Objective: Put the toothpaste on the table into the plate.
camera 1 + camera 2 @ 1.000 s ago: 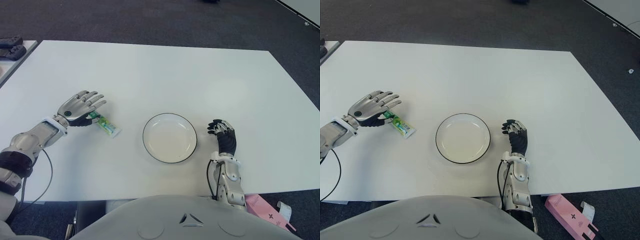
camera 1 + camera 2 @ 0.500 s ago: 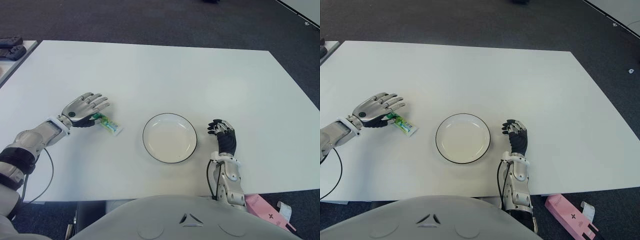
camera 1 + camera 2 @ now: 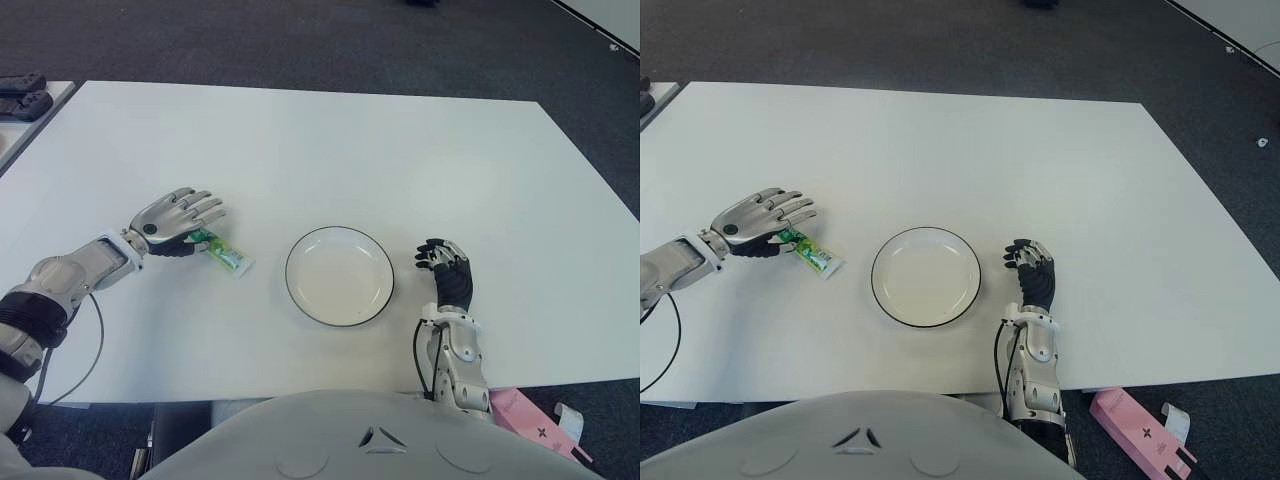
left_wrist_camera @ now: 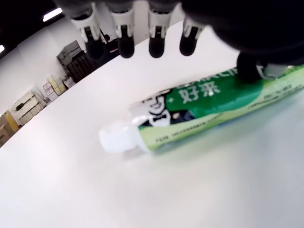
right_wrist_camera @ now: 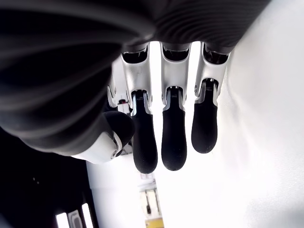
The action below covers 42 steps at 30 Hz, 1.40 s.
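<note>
Far left, the robot's left hand [image 3: 175, 215] sits over one end of the toothpaste [image 3: 225, 255] on the white tabletop [image 3: 300, 140], fingers spread flat above the tube, thumb pressing its green side near the crimped end; no full grip is evident. The tube lies flat, long axis on a diagonal, white cap pointing toward the plate [image 3: 339, 275] and the robot's near side, tail tucked under the hand. Wrist view shows a green-and-white label w/ white Chinese characters, "好来"; smaller print is too fine to read. The toothpaste is left of the plate, near it but not touching. The plate, white w/ dark rim, is at center. The right hand [image 3: 447, 272] shows just right of the plate, fingers loosely curled, holding nothing.
</note>
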### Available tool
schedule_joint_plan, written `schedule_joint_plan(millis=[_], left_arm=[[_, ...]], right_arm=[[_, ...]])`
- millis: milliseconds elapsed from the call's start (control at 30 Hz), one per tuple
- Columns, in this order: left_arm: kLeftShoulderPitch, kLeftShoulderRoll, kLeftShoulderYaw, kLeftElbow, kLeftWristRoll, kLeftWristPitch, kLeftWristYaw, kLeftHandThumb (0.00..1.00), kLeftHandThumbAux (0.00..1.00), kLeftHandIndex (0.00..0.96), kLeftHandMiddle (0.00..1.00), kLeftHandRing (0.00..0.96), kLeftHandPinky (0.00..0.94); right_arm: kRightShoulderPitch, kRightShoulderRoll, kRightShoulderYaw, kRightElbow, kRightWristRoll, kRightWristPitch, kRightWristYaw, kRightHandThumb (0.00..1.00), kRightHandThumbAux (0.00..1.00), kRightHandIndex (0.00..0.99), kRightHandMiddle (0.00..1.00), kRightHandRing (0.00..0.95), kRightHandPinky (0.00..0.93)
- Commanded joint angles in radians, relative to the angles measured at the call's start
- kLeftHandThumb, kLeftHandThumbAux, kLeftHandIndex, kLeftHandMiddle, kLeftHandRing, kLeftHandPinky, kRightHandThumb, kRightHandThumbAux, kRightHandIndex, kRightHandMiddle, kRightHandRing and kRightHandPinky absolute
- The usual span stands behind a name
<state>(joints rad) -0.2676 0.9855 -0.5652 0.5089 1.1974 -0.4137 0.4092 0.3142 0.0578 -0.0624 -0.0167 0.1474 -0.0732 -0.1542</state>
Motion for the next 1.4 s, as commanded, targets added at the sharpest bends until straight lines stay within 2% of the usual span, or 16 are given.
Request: schedule_joint_plan(millis=[33,533,733,967,1100,1400], left_arm=[[0.015,0.021,-0.030,-0.026,0.014,-0.034,-0.083,0.476,0.114,0.000,0.000,0.000,0.000],[0.018,0.066,-0.053,-0.075,0.040,-0.113,-0.142,0.488,0.164,0.000,0.000,0.000,0.003],[0.032,0.069,-0.056,-0.087,0.029,-0.117,-0.172,0.478,0.166,0.000,0.000,0.000,0.004],[0.074,0.018,-0.036,-0.132,-0.057,-0.076,-0.305,0.467,0.187,0.000,0.000,0.000,0.001],[0.105,-0.017,-0.009,-0.148,-0.129,-0.040,-0.373,0.456,0.240,0.000,0.000,0.000,0.000],[0.186,-0.124,0.039,-0.142,-0.268,0.071,-0.446,0.433,0.355,0.000,0.009,0.000,0.029]], right_arm=[[0.043,0.048,-0.005,0.039,0.020,0.040,-0.002,0.709,0.724,0.429,0.533,0.528,0.524],[0.054,0.044,-0.001,0.030,0.016,0.050,-0.004,0.709,0.723,0.430,0.543,0.534,0.533],[0.059,0.045,0.002,0.025,0.010,0.058,-0.011,0.709,0.723,0.430,0.539,0.531,0.523],[0.060,0.046,0.004,0.024,0.003,0.060,-0.015,0.709,0.723,0.430,0.538,0.531,0.528],[0.055,0.045,0.004,0.031,0.004,0.053,-0.012,0.709,0.724,0.430,0.534,0.527,0.520],[0.045,0.044,-0.005,0.042,0.008,0.050,-0.014,0.709,0.725,0.429,0.533,0.529,0.531]])
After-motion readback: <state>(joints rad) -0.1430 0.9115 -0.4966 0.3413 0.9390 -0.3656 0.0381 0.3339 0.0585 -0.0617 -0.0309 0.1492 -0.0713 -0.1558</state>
